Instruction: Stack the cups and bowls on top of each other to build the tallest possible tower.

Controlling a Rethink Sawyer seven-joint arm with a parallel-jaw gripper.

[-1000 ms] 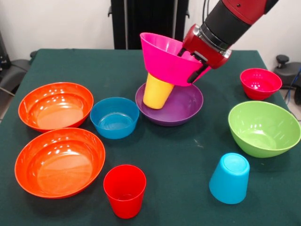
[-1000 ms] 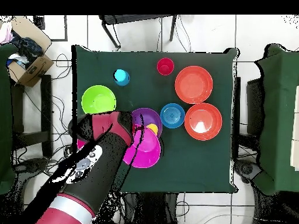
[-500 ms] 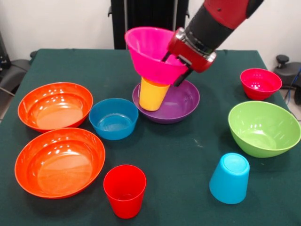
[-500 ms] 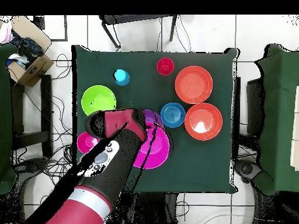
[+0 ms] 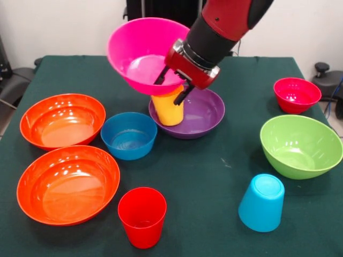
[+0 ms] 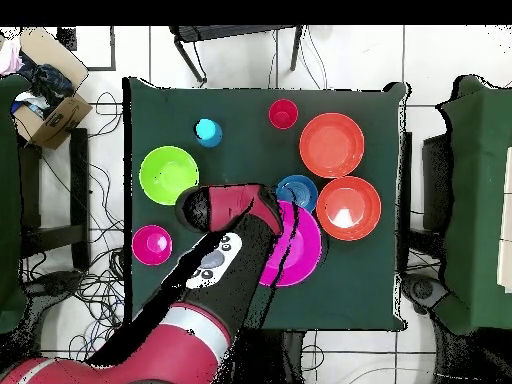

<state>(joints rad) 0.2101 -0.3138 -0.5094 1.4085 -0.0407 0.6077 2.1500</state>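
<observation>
My gripper (image 5: 171, 85) is open across the rim of the large magenta bowl (image 5: 140, 52) and pushes it as it rests tilted on the yellow cup (image 5: 167, 110). That cup stands upright inside the wide purple bowl (image 5: 199, 113). From overhead, the magenta bowl (image 6: 298, 245) and my arm cover the purple bowl. Two orange bowls (image 5: 63, 119) (image 5: 68, 183), a small blue bowl (image 5: 128, 136), a red cup (image 5: 142, 216), an upturned light blue cup (image 5: 261, 202), a lime green bowl (image 5: 300, 145) and a crimson bowl (image 5: 296, 95) sit apart on the table.
The green table (image 5: 214, 176) has bare cloth in the middle front, between the red cup and the light blue cup. A cardboard box (image 6: 45, 105) and chairs stand off the table's sides in the overhead view.
My gripper has pushed the magenta bowl to the left in the front view, still on the yellow cup. The yellow cup now stands more upright in the purple bowl.
</observation>
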